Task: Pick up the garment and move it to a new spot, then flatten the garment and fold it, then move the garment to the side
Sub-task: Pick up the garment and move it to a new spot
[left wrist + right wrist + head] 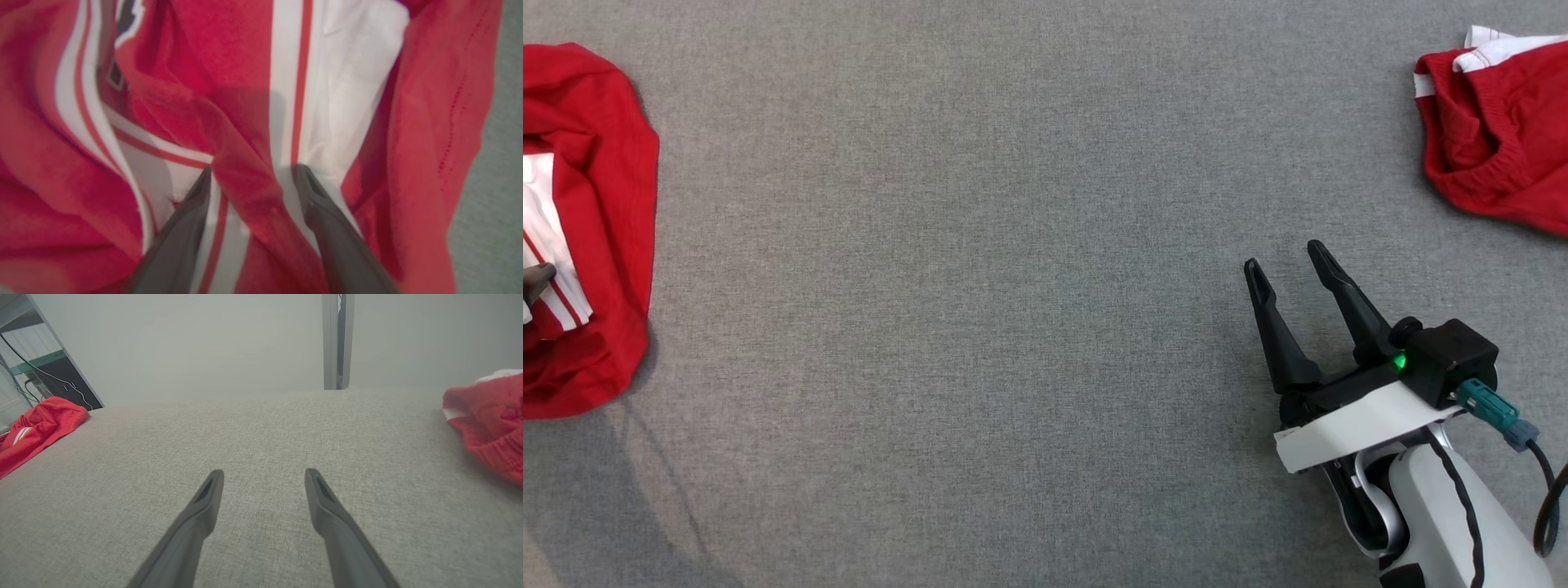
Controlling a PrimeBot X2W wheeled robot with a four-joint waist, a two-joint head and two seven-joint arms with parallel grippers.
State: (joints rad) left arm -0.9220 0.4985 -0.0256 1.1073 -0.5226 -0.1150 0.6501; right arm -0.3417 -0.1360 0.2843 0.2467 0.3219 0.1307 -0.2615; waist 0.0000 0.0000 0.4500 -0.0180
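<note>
The garment (pixel 605 204) is a crumpled red piece with white stripes, lying at the left edge of the grey cloth surface. My left gripper (pixel 253 168) is right down on it, open, and a raised red fold of the garment (pixel 241 61) runs between the two fingers. One dark fingertip (pixel 538 278) of that gripper pokes in at the head view's left edge, over the striped part. My right gripper (pixel 1284 256) hovers open and holds nothing at the lower right, far from the garment. From its wrist view, the right gripper (pixel 264 473) faces bare surface, with the garment (pixel 36 424) far left.
A second red garment (pixel 1503 139) with white trim lies bunched at the far right corner, also at the right edge (pixel 490 416) of the right wrist view. The grey surface (pixel 1013 286) stretches wide between the two. A post (pixel 337 341) and dark equipment (pixel 61 381) stand beyond its far edge.
</note>
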